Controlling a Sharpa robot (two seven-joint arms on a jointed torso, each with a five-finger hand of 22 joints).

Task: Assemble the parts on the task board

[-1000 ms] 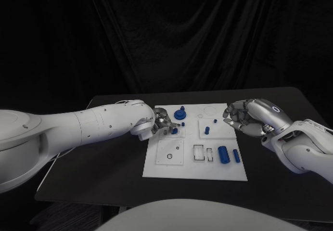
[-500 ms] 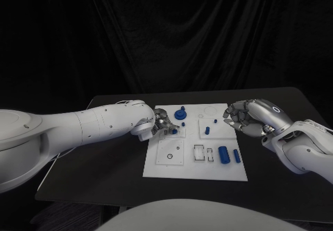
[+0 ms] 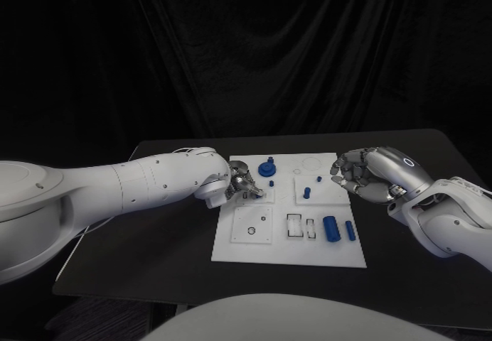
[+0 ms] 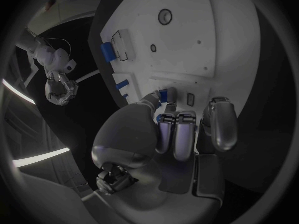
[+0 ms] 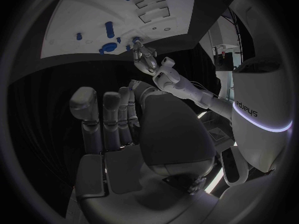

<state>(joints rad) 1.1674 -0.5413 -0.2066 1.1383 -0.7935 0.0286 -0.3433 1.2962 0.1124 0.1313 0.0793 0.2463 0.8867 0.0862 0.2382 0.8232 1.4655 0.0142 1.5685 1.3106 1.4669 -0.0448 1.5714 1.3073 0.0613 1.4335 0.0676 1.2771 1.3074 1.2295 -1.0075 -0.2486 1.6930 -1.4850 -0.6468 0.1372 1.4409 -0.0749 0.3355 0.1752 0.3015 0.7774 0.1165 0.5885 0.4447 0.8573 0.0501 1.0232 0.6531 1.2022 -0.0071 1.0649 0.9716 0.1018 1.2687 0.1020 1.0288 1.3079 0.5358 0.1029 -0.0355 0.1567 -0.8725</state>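
Observation:
The white task board (image 3: 287, 249) lies mid-table. My left hand (image 3: 244, 183) is low over its upper left block and pinches a small blue part (image 4: 163, 95) between thumb and a finger, above the board (image 4: 224, 40) surface. A blue round knob (image 3: 266, 169) stands just beyond that hand. My right hand (image 3: 364, 172) hovers above the board's right edge, fingers curled in, with nothing in them. Two small blue pegs (image 3: 306, 192) stand near it. A thick blue cylinder (image 3: 330, 229) and a slimmer one (image 3: 348, 229) lie at the board's lower right.
Empty rectangular slots (image 3: 295, 225) and a plate with round holes (image 3: 252, 231) take up the board's lower half. The black table (image 3: 153, 263) runs all round the board. From the right wrist I see the left hand (image 5: 146, 57) at the board (image 5: 81, 25).
The left hand's fingers have drawn in a little over the small blue part, which now shows less in the head view. The right hand has stayed where it was.

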